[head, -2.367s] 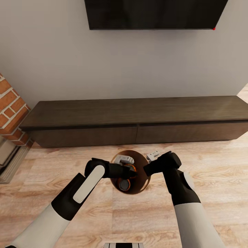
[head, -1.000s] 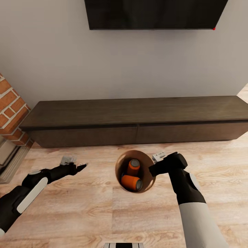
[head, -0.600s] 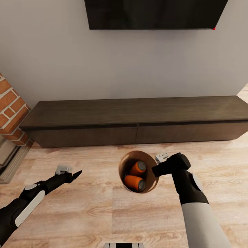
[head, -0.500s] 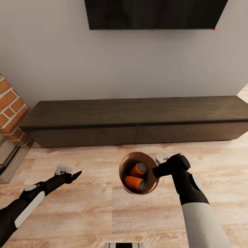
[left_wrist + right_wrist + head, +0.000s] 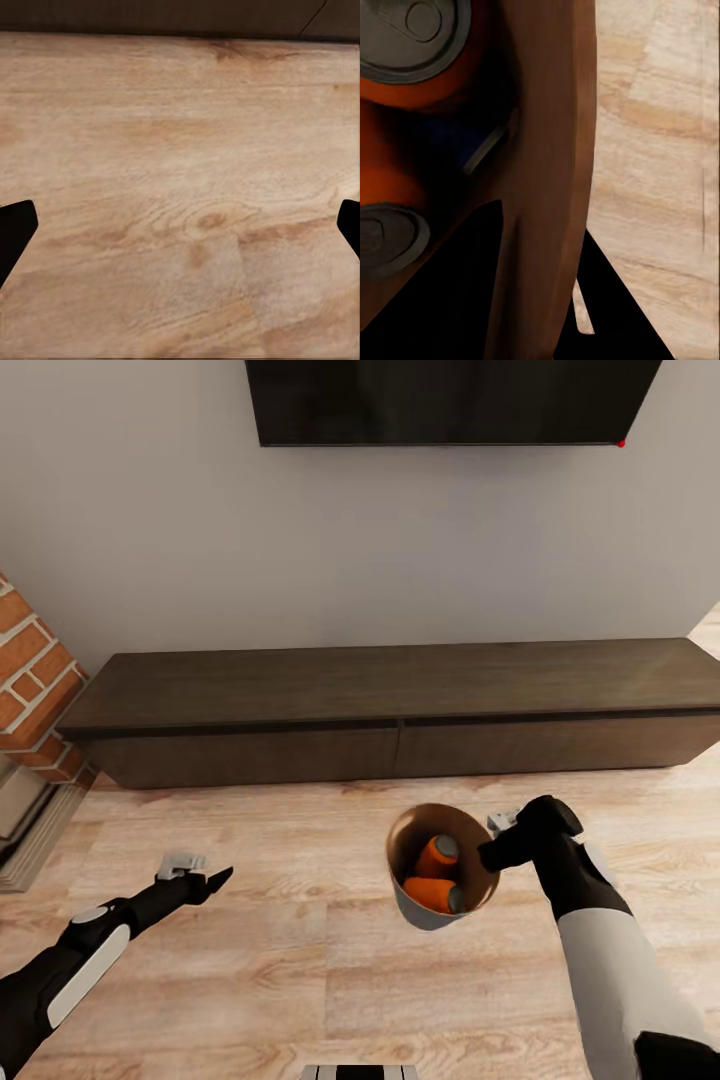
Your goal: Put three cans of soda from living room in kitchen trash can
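Carrying the tash can (image 5: 420,910) by its rim, the right end effector (image 5: 492,854) is clamped on the wall — orange cans of soda (image 5: 433,893) inside; left end effector (image 5: 218,879) spread empty. Next, I judge: drive kitchenward, bin level

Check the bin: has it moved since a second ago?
Yes. The trash can, held by the right hand, has shifted rightward along the TV cabinet.
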Robot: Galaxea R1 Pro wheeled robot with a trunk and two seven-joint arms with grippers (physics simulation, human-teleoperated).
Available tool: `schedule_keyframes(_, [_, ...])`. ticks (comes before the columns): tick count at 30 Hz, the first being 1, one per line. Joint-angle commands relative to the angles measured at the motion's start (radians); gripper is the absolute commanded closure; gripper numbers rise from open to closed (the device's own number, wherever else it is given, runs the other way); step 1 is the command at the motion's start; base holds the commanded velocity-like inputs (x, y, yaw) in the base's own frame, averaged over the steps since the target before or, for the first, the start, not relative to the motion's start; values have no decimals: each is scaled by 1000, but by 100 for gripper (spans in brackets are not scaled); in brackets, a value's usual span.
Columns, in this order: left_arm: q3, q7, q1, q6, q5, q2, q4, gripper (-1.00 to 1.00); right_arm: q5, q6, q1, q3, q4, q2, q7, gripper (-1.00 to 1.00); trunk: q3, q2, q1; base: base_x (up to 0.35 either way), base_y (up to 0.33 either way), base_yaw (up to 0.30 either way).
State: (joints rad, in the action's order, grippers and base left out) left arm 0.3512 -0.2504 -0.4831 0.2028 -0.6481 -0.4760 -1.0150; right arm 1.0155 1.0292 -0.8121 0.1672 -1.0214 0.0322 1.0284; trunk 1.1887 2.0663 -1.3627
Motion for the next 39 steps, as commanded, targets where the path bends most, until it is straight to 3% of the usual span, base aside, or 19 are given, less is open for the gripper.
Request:
schedule_keyframes(1, [0,1,0,-2,0,1,9,-100,-39,18,-41,0,60,22,7,100,0,0,0,0,0,0])
schedule_keyframes(2, [0,1,0,-5,0,1,14,-100,-39,18,-64,1,98,34,7,100,0,0,0,0,0,0])
schedule_keyframes(4, [1,1,0,-19,1,2,34,-100,-39,18,-182,0,285,80,6,100,0,0,0,0,0,0])
schedule_keyframes(6, [1,1,0,-27,1,2,45,-100,-39,18,-280,0,426,110,4,100,0,0,0,0,0,0])
schedule_keyframes(9, [2,0,0,-33,1,3,52,-100,-39,18,-395,-2,579,139,-26,100,0,0,0,0,0,0])
schedule_keyframes(12, [2,-2,0,-35,1,3,55,-100,-40,18,-437,-3,638,150,-78,100,0,0,0,0,0,0])
schedule_keyframes(25, [2,-2,0,-36,3,8,56,-100,-41,18,-458,-4,710,196,-112,100,38,84,-46,0,0,0])
schedule_keyframes(39, [2,1,-1,-36,2,14,57,-100,-41,18,-457,-3,716,199,-109,100,81,182,-100,0,0,0])
